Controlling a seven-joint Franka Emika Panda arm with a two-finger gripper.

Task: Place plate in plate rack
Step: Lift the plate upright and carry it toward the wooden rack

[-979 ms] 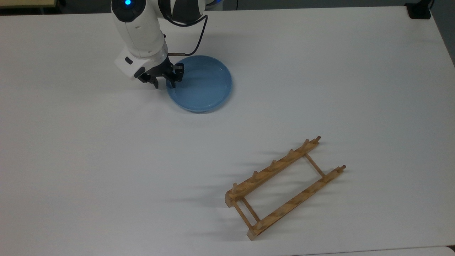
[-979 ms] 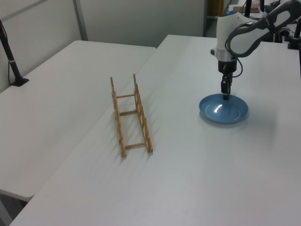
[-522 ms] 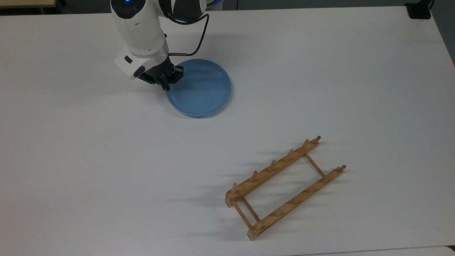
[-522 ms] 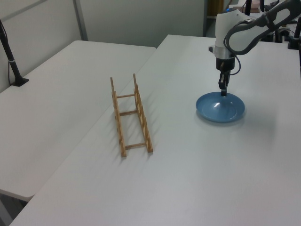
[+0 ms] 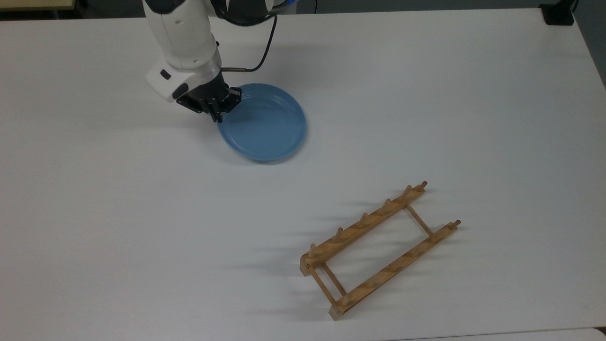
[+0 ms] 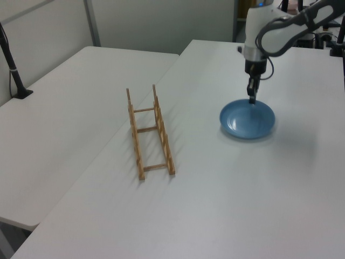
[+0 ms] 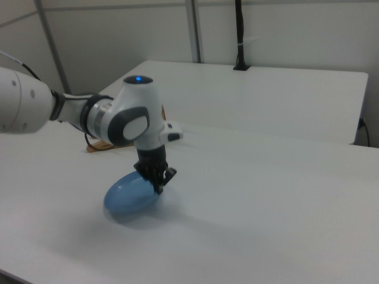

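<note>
The black two-finger gripper [image 5: 218, 115] pinches the rim of the round light-blue glossy plate [image 5: 265, 124], lifted and tilted; the low light-brown wooden plate rack [image 5: 376, 251] lies well apart, running diagonally in the top view.

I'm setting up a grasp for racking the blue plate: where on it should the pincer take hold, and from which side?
By the raised rim, from above. The plate is shallow and wide, so only its edge fits between two fingers. The pincer is shut on the rim at the top view's left; that side looks sensible, leaving the far edge free to go into the plate rack.
</note>
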